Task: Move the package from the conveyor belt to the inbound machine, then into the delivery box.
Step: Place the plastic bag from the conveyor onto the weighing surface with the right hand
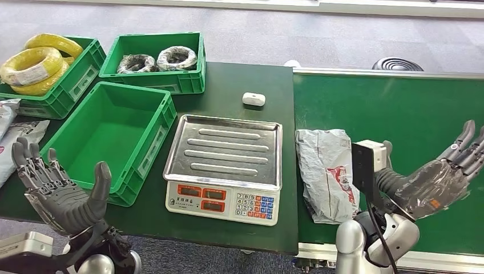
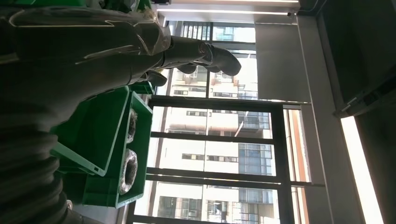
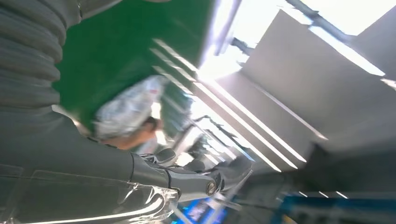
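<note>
The package (image 1: 326, 171), a crumpled grey plastic bag with a red mark, lies flat on the green conveyor belt (image 1: 399, 114) at its left edge, just beside the scale. The right hand (image 1: 436, 174) hovers over the belt to the package's right, near it but apart, palm up, fingers spread and holding nothing. In the right wrist view the package (image 3: 128, 112) shows as a pale blur against the green belt beyond the hand. The inbound machine (image 1: 225, 165), a scale with a steel tray and keypad, stands empty on the dark surface (image 1: 240, 80). Left of it sits the empty green delivery box (image 1: 111, 137). The left hand (image 1: 60, 188) is raised at the surface's near corner beside that box, fingers apart, empty
</note>
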Motion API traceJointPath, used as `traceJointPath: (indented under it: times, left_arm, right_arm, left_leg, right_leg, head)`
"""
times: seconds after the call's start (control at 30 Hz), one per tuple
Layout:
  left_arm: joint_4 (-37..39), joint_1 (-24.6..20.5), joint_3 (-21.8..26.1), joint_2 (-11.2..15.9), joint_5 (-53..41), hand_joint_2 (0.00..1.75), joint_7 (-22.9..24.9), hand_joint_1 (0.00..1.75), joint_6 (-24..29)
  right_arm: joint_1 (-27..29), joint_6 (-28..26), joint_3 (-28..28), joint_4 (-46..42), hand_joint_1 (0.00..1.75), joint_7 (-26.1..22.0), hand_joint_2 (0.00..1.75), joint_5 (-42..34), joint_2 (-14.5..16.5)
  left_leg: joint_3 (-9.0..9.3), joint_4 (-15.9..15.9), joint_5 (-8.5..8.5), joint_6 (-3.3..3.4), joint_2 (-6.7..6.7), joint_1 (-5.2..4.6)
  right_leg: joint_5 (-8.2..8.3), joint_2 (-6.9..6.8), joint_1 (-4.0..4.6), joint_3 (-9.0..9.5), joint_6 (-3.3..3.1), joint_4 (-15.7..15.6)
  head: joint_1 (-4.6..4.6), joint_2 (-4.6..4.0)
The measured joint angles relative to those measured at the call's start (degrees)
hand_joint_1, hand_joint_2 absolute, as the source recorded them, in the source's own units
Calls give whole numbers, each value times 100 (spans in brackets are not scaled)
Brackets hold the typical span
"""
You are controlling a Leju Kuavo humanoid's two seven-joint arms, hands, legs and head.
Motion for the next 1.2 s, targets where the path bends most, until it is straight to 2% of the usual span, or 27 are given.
traceJointPath:
  times: [0.07,0.23,0.5,0.67,0.83,0.9,1.03,1.2]
  left_arm:
    - [4,-9,0,3,99,175,0,0,-11]
    - [32,-97,1,28,276,175,0,0,-90]
    - [91,-164,-10,40,304,175,0,0,-137]
    - [109,-245,-5,41,302,175,0,0,-145]
    - [113,-297,20,49,252,175,0,0,-140]
    - [113,-298,28,55,244,175,0,0,-138]
    - [109,-282,69,62,148,175,0,0,-107]
    - [50,-178,112,62,2,175,0,0,-73]
  right_arm:
    - [-145,-3,-458,710,0,128,175,-270,-302]
    - [-457,-8,-1383,1966,0,-78,175,-639,-1020]
    - [-862,53,-2384,3305,0,-126,175,-906,-1665]
    - [-1322,706,-2671,4438,0,-370,175,-1471,-2061]
    - [-1472,1856,-2647,4776,0,-871,175,-2038,-2045]
    - [-1476,2059,-2599,4775,0,-947,175,-2119,-1982]
    - [-1363,2573,-2373,4531,0,-858,175,-2040,-1774]
    - [-908,3060,-1786,3767,0,-651,175,-1892,-1347]
  left_leg:
    - [-1,2,1,2,-9,-3]
    - [-3,4,1,2,-11,-5]
    - [-9,0,0,2,-1,-2]
    - [-6,3,2,3,4,-4]
    - [-7,1,2,3,3,-2]
    - [-9,0,2,3,1,-1]
    - [-12,-2,2,3,5,0]
    - [-12,-1,2,3,5,0]
  right_leg:
    - [1,-9,-3,4,2,-1]
    - [4,-8,-6,-1,5,-3]
    - [4,-4,-3,-7,4,-2]
    - [9,0,-5,-5,6,-2]
    - [10,0,-3,-8,7,1]
    - [9,-1,-2,-9,7,2]
    - [8,2,0,-10,6,3]
    - [7,3,0,-12,6,2]
  head:
    - [2,0]
    - [1,0]
    - [-1,0]
    - [1,0]
    - [-2,0]
    - [-2,0]
    - [-1,0]
    - [-1,0]
